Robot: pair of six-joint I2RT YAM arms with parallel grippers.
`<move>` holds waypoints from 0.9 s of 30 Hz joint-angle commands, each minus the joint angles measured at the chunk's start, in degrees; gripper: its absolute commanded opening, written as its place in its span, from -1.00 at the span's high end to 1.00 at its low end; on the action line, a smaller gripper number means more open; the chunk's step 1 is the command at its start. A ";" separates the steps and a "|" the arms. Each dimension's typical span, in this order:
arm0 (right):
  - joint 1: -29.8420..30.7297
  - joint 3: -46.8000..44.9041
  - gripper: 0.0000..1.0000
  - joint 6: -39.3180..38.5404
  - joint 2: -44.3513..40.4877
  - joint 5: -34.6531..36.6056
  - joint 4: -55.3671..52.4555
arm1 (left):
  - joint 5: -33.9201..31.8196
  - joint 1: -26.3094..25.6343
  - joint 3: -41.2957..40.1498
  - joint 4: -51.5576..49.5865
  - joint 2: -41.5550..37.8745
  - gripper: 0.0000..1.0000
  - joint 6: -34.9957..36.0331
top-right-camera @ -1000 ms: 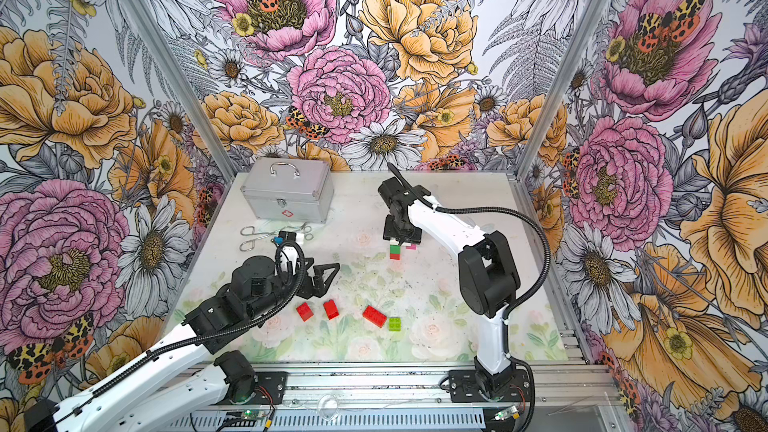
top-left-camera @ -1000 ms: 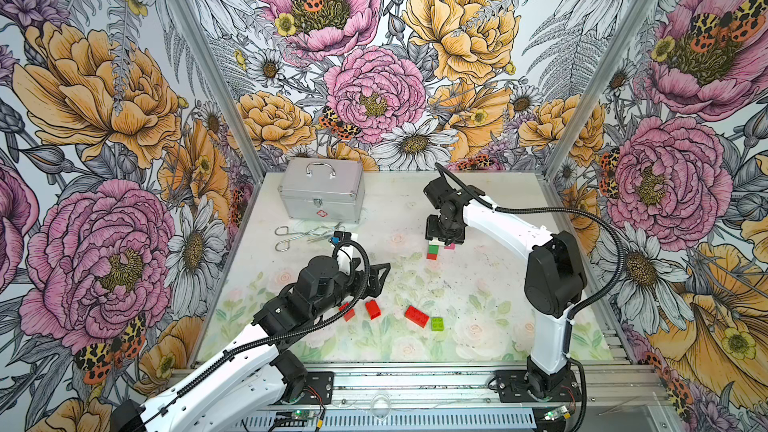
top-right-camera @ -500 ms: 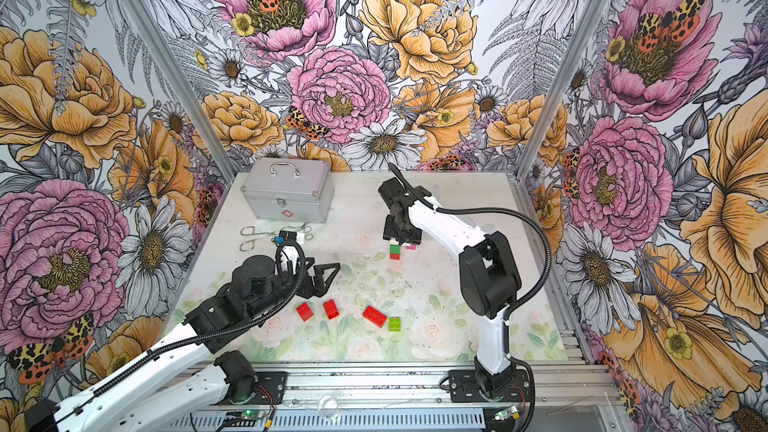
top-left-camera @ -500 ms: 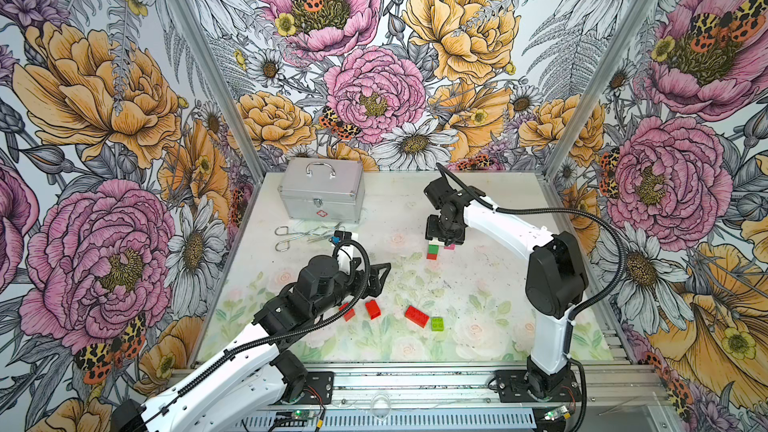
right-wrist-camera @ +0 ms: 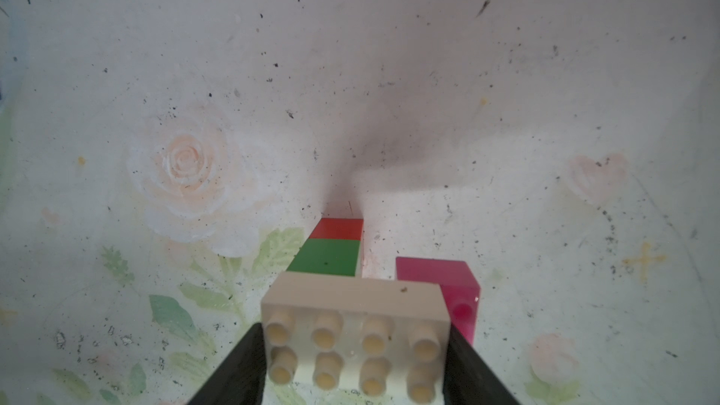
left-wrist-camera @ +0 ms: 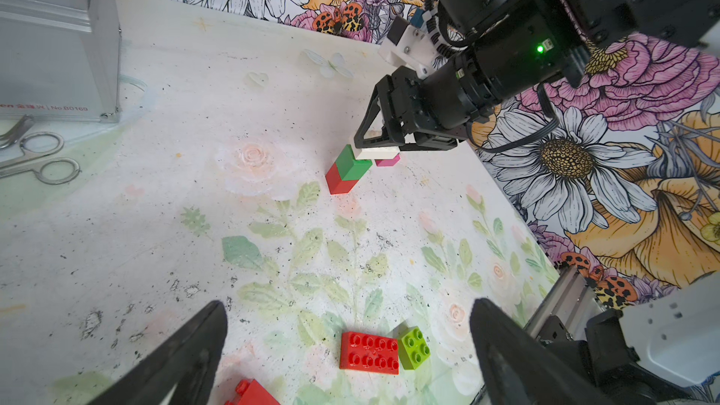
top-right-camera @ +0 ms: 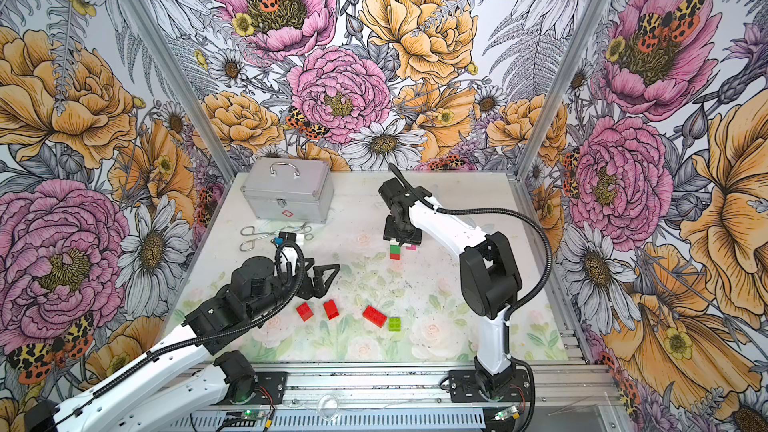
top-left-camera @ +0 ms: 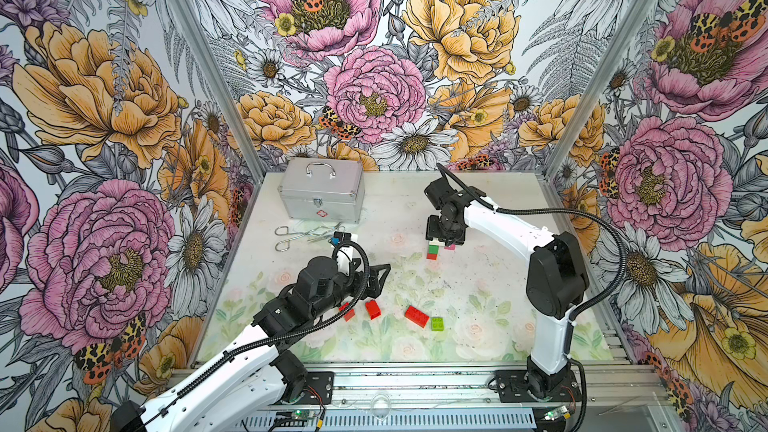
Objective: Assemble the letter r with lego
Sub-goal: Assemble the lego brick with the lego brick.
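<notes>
Item: partly built letter r, standing toward the back of the pale floral-printed table top, right of centre. Stem: glossy red plastic brick on the table, with a dark green plastic brick stacked squarely on it. Cross-piece: white eight-stud plastic brick, laid over the green one and overhanging to one side, presumably to form the letter's arm. Right gripper: pointing down, jaws narrowed onto the two short ends of the white brick, likely pressing it home or steadying it. Translucent pink plastic brick: just beside the stem, under the overhang. Whether it hangs from the white brick or stands on the table cannot be told. The joint between white and green is covered by the white brick itself in the right wrist view. Spares lie near the front edge, well apart from the build. They are a red eight-stud brick with a lime green four-stud brick apparently touching its corner, a small red brick, and a second small red brick that the arm partly covers in a top view. Left gripper: jaws wide, holding nothing, hovering near the spares, probably placed to fetch one. Beyond: silver metal case with handle at the back, and steel scissors-like tools in front of it, their number hard to make out.
</notes>
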 commanded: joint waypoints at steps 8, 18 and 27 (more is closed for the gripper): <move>0.53 -0.56 0.32 0.86 -1.45 -0.68 -0.26 | 1.02 0.42 -0.46 1.02 -0.40 -0.98 0.99; 0.81 -0.44 0.32 1.00 -1.50 -0.85 -0.17 | 1.18 0.43 -0.59 1.28 -0.41 -0.98 0.94; 1.13 -0.47 0.32 1.26 -1.58 -0.91 0.03 | 1.29 0.39 -0.66 1.37 -0.41 -0.98 0.95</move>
